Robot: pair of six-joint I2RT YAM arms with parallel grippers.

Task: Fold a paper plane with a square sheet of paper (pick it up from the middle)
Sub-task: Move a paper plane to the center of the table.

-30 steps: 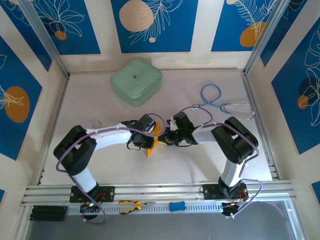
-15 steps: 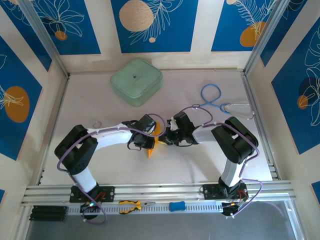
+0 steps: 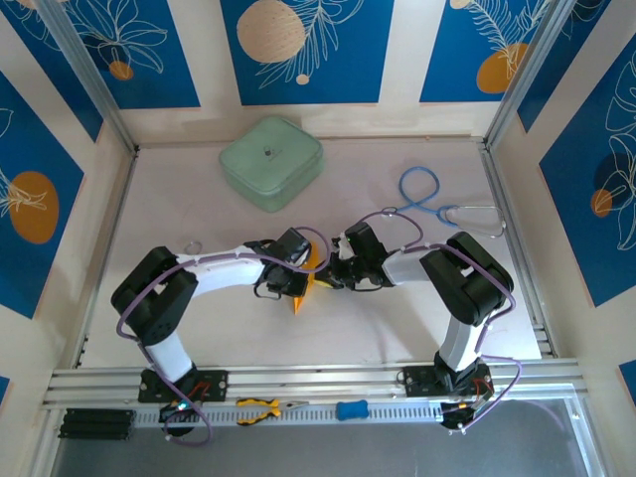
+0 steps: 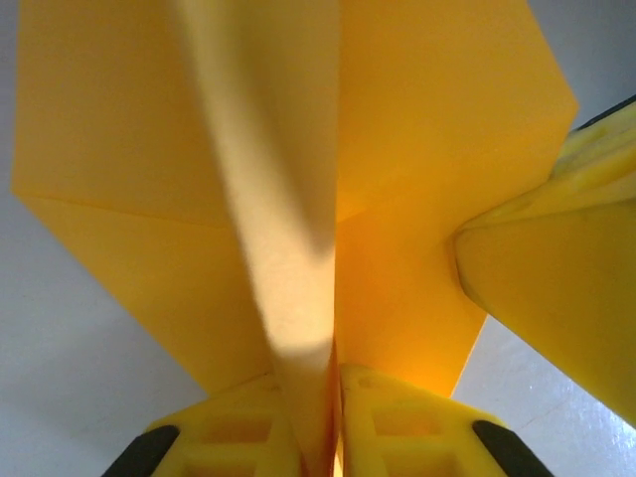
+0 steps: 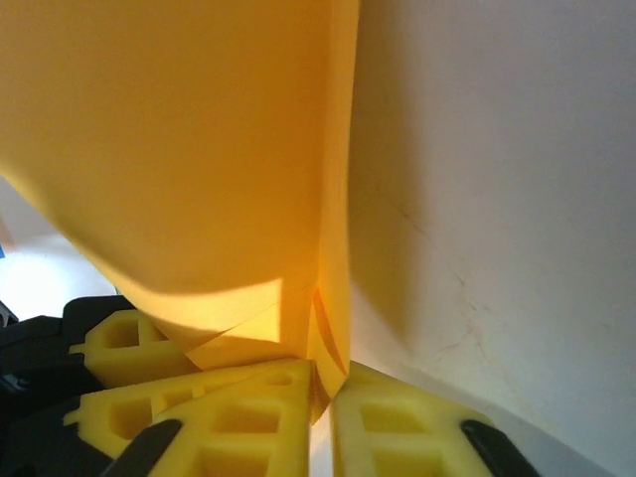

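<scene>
I had the left forearm (image 3: 214, 263) reaching toward 3 o'clock and the right forearm (image 3: 412, 266) toward 9 o'clock; left gripper (image 4: 336, 388) and right gripper (image 5: 323, 386) each clamped the folded paper (image 4: 417, 149).

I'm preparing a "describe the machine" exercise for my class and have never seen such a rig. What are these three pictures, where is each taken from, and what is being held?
The machine is two robot arms bolted to the near edge of a table. The wide picture looks down from above and behind them. It shows the left arm and the right arm meeting mid-table. The two close-ups come from a camera on each wrist, looking along that arm's yellow fingers. A mint-green case lies at the back of the table, and yellow-handled pliers rest on the front rail. The left fingers and the right fingers are both shut on one piece of orange-yellow paper, which is already creased and partly folded.
</scene>
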